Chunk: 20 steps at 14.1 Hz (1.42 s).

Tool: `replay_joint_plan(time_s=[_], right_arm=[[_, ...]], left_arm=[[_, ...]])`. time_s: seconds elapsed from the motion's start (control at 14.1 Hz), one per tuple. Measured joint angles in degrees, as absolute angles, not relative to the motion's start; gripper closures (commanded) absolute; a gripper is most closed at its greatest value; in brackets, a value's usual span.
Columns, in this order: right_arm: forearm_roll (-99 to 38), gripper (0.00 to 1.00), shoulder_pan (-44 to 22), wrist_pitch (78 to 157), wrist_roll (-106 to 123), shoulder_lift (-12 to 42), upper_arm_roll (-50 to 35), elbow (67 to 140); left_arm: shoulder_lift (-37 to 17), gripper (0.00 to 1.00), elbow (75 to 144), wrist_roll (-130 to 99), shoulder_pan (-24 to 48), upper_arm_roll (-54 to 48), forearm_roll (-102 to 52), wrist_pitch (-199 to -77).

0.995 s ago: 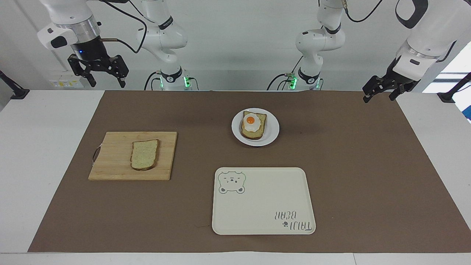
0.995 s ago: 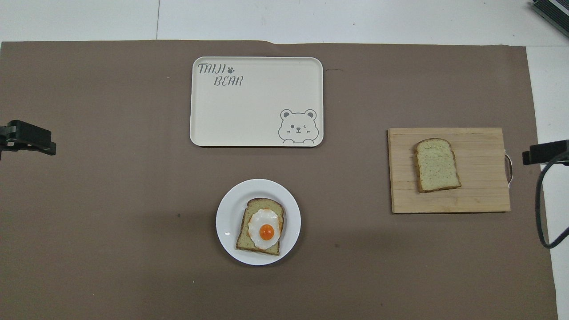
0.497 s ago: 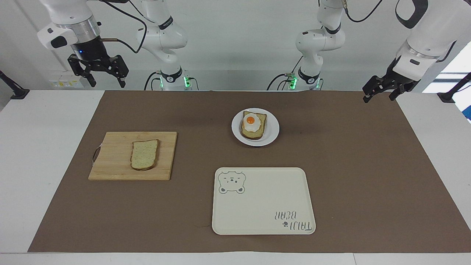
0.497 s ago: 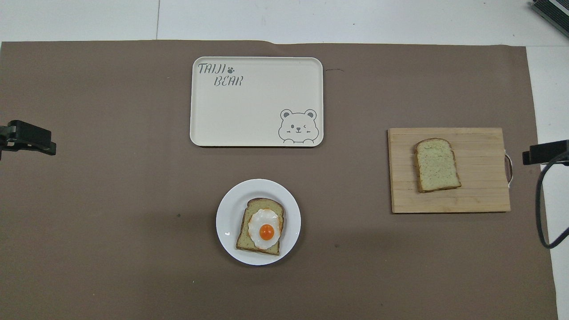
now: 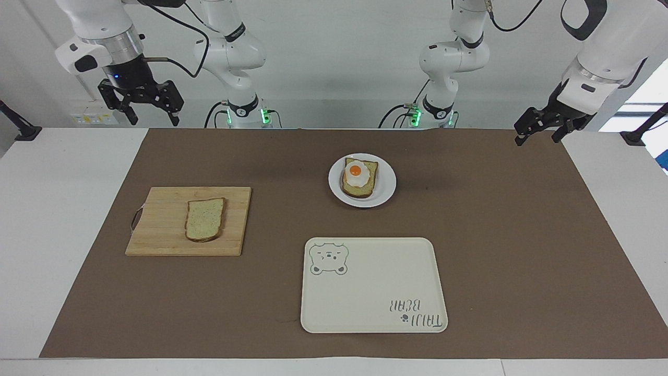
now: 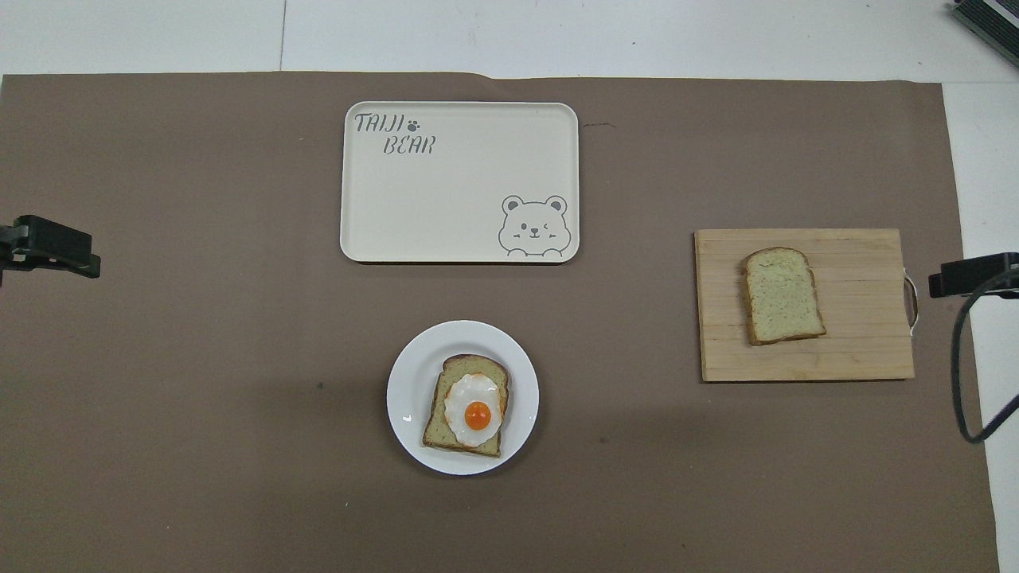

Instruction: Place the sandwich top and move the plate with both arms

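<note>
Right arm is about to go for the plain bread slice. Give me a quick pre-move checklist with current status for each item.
1. Sandwich top lies flat on the cutting board, nothing on it: ok.
2. Right claw open, raised at the right arm's end of the table, holding nothing: ok.
3. Left claw raised at the left arm's end, waiting, clear of the plate: ok; open or shut: open.
4. Plate holds the egg slice, egg on top, ready for the top: ok.
5. Tray has nothing on it: ok.
</note>
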<state>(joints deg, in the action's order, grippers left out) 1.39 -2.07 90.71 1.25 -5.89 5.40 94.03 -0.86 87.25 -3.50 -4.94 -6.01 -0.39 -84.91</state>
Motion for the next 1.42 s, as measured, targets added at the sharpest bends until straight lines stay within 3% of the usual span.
replay_joint_plan(time_s=[0.43,1.07,1.42], right_arm=[[-1.00,0.00,-1.99,99.01,5.98,-2.58,5.37,98.95],[-8.17,0.00,0.38,114.81,16.31,9.55,5.67,103.50],[-12.39,0.00,3.75,116.05,24.38,10.63,5.75,105.56]], left_arm=[[-0.86,0.00,87.25,-3.50,-4.94,-6.01,-0.39,-84.91],[-0.86,0.00,87.25,-3.50,-4.94,-6.01,-0.39,-84.91],[-0.86,0.00,87.25,-3.50,-4.94,-6.01,-0.39,-84.91]])
